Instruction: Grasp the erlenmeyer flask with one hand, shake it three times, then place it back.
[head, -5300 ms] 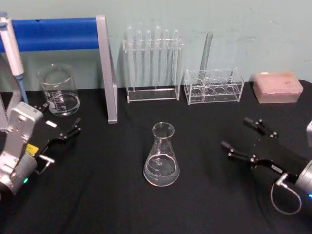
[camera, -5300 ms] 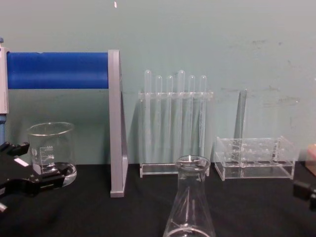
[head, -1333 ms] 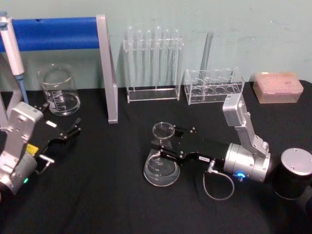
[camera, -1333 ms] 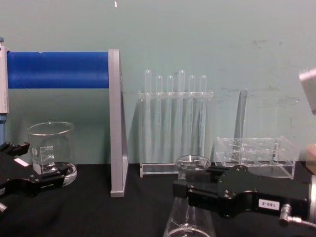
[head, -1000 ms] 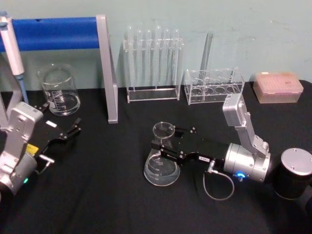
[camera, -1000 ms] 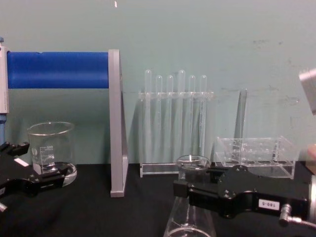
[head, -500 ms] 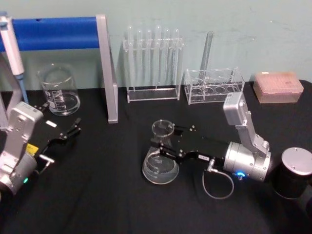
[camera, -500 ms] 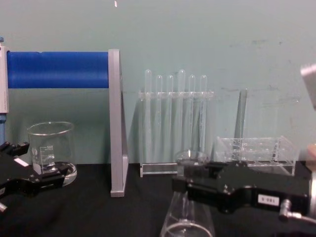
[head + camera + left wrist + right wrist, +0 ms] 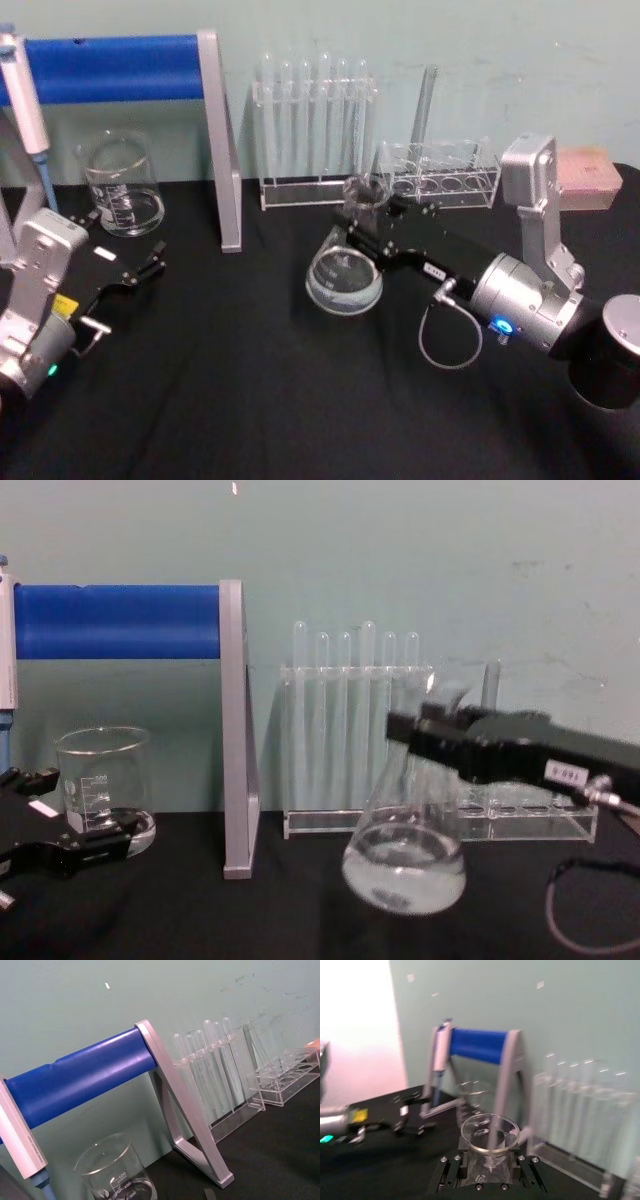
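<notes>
Over the black tabletop (image 9: 220, 400), my left hand (image 9: 140, 270) rests open at the left side. My right hand (image 9: 367, 214) is closed on the neck of the erlenmeyer flask (image 9: 344, 272), which hangs tilted above the tabletop. I judge this is the shaking step; next come short swings with a firm grip.

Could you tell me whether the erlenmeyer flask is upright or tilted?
Tilted: right gripper clamps the flask neck, base angled left; left gripper parked.

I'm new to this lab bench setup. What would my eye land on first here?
The clear glass conical flask, tilted and held off the black table by its neck in the right gripper, centre stage. Behind it to the left stands a bright blue bar on a grey stand; the left gripper rests parked at the left.
</notes>
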{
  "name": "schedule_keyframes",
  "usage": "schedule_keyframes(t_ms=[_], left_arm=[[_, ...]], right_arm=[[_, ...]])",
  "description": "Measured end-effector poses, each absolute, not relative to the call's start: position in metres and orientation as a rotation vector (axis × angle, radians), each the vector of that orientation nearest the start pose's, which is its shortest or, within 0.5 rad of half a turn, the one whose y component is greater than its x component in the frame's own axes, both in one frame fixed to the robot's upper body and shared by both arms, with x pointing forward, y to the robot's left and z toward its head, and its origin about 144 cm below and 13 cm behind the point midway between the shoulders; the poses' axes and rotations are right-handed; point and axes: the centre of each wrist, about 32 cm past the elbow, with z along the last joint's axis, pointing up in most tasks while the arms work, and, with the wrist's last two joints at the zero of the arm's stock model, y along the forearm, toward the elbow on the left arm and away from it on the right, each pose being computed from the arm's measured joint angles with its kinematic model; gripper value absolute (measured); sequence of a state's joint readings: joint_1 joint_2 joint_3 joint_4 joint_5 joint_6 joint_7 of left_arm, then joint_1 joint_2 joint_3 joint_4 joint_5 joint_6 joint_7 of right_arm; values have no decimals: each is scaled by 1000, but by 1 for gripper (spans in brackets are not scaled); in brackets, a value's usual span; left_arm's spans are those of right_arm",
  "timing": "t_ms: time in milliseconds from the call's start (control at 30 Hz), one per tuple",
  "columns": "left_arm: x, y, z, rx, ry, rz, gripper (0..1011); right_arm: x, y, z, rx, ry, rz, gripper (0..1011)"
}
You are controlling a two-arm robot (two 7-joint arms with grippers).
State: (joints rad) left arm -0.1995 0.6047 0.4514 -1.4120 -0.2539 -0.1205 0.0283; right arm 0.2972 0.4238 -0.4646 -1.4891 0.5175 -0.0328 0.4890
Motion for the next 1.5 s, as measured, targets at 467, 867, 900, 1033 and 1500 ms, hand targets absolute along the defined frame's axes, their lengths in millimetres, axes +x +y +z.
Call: schedule_keyframes(t_ms=[467,867,900,1033,1500], left_arm=[[489,310,1140,304,-285,1248,1001],[489,310,1140,304,-285,1248,1001],[489,310,1140,305,-285,1248,1001],[489,310,1140,304,-285,1248,1001],[489,310,1140,304,-285,1248,1001]], right_arm=[[488,-233,1208,89,-126,-1050,449],[476,-246,1210,76,-147,-1221,449],[476,-246,1210,75,-147,-1223,450],[477,-246,1210,74,-143,-1201,449],[490,-214,1207,70,-127,-842,449]])
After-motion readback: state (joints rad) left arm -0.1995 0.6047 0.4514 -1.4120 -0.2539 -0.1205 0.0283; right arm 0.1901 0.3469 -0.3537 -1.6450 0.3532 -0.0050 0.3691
